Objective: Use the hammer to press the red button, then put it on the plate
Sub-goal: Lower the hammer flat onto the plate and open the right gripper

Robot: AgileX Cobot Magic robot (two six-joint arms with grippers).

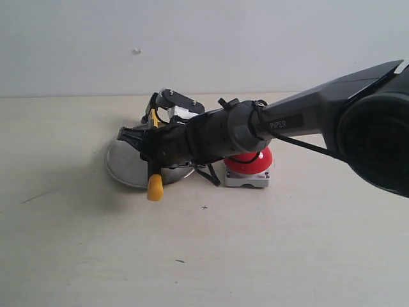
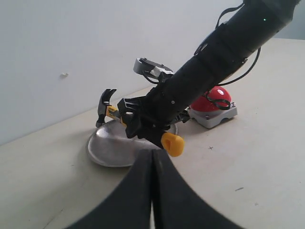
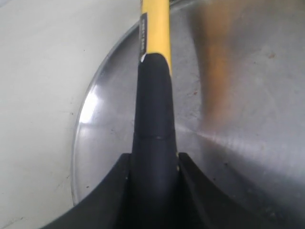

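Observation:
My right gripper (image 1: 153, 152) reaches across to the left and is shut on the black handle of the hammer (image 1: 154, 187). The hammer hangs over the silver plate (image 1: 124, 165), its dark head (image 2: 106, 102) near the plate's far rim and its yellow end past the near rim. The right wrist view shows both fingers clamping the hammer's handle (image 3: 155, 95) above the plate (image 3: 238, 119); I cannot tell whether the hammer touches it. The red button (image 1: 254, 162) stands on its grey base just right of the plate, partly behind the right arm. My left gripper (image 2: 152, 155) is shut and empty, back from the plate.
The right arm (image 1: 287, 121) stretches from the right edge across the red button (image 2: 212, 99) to the plate (image 2: 112, 149). A pale wall stands behind the beige table (image 1: 204, 256). My left gripper does not show in the exterior view.

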